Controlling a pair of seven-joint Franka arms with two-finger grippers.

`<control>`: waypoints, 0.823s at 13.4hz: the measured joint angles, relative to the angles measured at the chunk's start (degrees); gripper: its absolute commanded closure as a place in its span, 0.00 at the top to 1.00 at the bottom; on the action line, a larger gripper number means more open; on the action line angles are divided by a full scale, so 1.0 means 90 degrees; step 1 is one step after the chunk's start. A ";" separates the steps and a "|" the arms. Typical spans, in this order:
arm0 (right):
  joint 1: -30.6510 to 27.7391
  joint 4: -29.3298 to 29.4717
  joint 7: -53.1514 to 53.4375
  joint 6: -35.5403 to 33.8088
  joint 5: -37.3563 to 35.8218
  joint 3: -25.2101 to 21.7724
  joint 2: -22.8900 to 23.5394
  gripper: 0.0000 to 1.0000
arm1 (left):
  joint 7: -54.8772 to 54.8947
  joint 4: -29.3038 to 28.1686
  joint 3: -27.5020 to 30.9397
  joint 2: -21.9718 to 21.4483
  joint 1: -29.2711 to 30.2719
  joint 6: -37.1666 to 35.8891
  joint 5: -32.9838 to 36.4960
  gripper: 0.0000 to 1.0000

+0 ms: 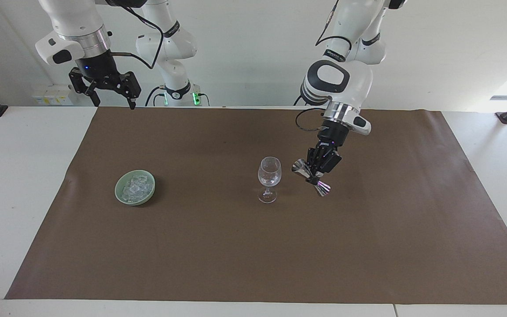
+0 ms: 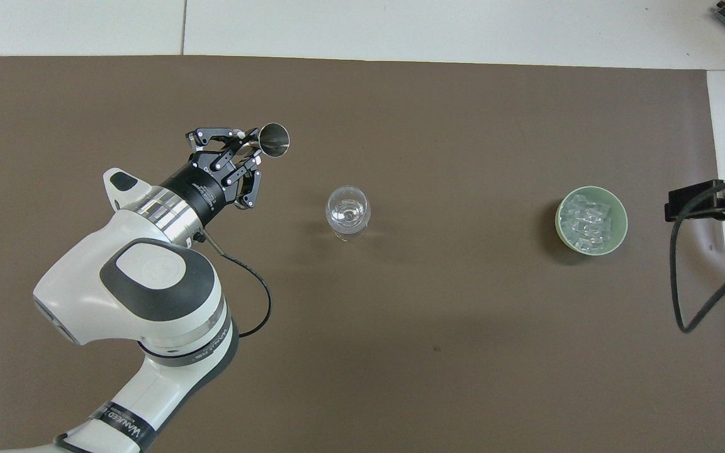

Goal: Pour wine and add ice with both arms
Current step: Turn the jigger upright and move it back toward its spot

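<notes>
A clear stemmed wine glass (image 1: 269,178) (image 2: 348,212) stands upright mid-mat. My left gripper (image 1: 316,175) (image 2: 250,151) is shut on a silver double-cone jigger (image 1: 310,177) (image 2: 272,139), tilted, held above the mat beside the glass toward the left arm's end, apart from it. The ice (image 1: 134,187) (image 2: 589,221) is heaped in a green bowl (image 1: 121,198) (image 2: 559,221) toward the right arm's end. My right gripper (image 1: 106,90) waits open, high over the mat's edge at the right arm's end; only its edge (image 2: 715,200) shows in the overhead view.
A brown mat (image 1: 236,246) (image 2: 463,346) covers most of the white table (image 1: 16,176). A black cable (image 2: 693,283) hangs from the right gripper near the mat's edge at the right arm's end.
</notes>
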 measured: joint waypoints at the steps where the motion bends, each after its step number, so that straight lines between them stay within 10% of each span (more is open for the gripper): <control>1: -0.0002 0.0000 0.0000 -0.0008 0.0000 -0.0001 0.0000 1.00 | -0.0367 -0.0131 0.0006 -0.0084 0.0180 -0.0243 -0.0002 0.00; 6: -0.0035 -0.0090 0.0000 -0.0014 0.0000 -0.0044 -0.0021 1.00 | -0.1576 -0.1128 0.0034 -0.0725 0.1326 -0.1920 -0.0001 0.00; 11: -0.0278 -0.1665 0.0000 0.1670 0.0000 -0.0104 -0.0501 1.00 | -0.1698 -0.1818 0.0074 -0.0924 0.2750 -0.3848 0.0002 0.00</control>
